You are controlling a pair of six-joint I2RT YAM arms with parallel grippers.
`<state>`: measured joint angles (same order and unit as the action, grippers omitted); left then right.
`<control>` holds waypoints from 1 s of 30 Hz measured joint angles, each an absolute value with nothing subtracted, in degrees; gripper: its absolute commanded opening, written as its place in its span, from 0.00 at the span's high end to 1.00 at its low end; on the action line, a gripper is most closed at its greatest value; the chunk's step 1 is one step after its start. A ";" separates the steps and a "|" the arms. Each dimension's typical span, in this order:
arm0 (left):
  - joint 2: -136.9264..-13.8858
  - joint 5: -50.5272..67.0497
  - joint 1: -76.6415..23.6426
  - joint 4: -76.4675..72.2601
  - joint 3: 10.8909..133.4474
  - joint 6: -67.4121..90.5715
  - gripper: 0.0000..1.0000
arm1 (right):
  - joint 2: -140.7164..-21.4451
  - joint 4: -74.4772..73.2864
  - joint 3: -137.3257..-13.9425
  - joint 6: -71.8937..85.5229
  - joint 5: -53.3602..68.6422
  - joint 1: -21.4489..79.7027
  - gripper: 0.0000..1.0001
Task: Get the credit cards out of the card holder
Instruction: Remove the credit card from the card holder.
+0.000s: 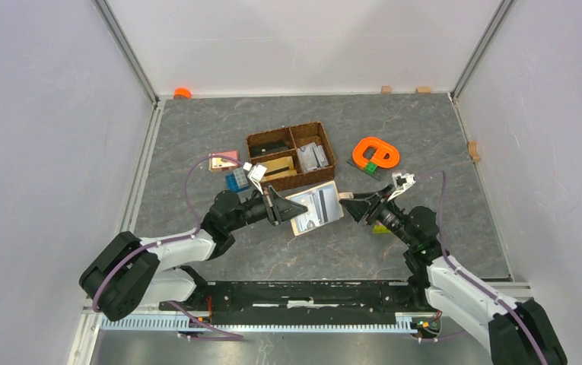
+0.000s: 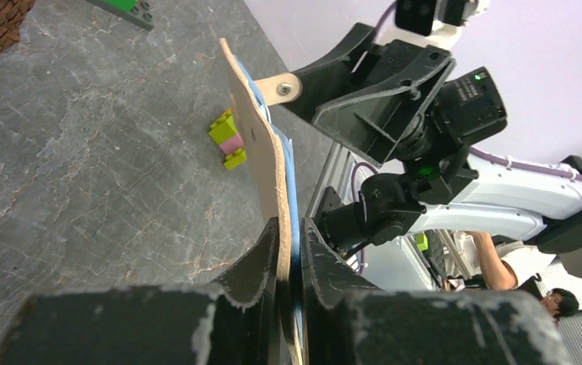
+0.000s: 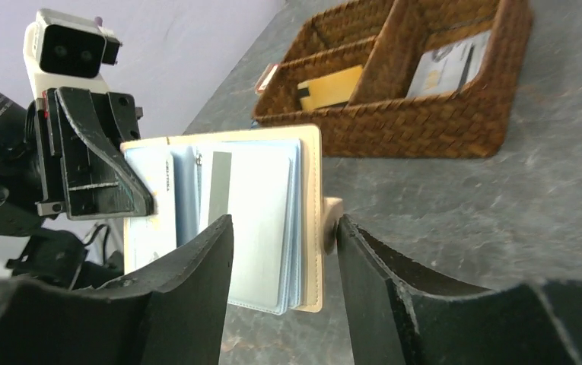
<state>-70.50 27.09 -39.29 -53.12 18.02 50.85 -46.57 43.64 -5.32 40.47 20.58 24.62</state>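
The left fingers are pinched narrow on one edge of the card holder. They hold it open and tilted up just in front of the brown basket; whether its lower edge touches the worktop I cannot tell. The right fingers stand wide apart and grip nothing, both in front of the holder's card side, by its free edge. The snap tab sits just inside one of them. A pale card with a grey stripe shows among the blue sleeves.

The step in hand looks like getting a first grip on a card. To do it well, the right fingers should close on the exposed edge of one card only. As they stand, they could catch the tab but no card. They need to shift toward the striped card before closing.

The pull should then run straight along the pocket's opening, slowly. The left grip holds only a thin margin, and a sideways tug could twist the holder out of it.
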 measured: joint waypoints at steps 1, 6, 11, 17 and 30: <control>-70.52 27.09 -39.24 -52.71 18.11 50.83 0.98 | -45.04 41.19 -5.74 39.29 19.57 24.62 0.41; -71.09 27.18 -39.24 -52.38 18.48 50.83 0.98 | -37.10 36.53 -6.61 34.83 17.10 24.62 0.47; -71.61 27.62 -39.22 -52.56 18.59 50.83 0.98 | -40.42 40.66 -7.57 34.76 23.22 24.62 0.62; -71.77 28.97 -39.22 -55.35 18.59 50.92 0.98 | -56.90 55.90 -8.21 44.36 36.23 24.64 0.69; -73.89 31.64 -39.18 -61.25 18.59 52.01 0.98 | -70.50 82.17 -8.21 61.93 46.74 26.35 0.63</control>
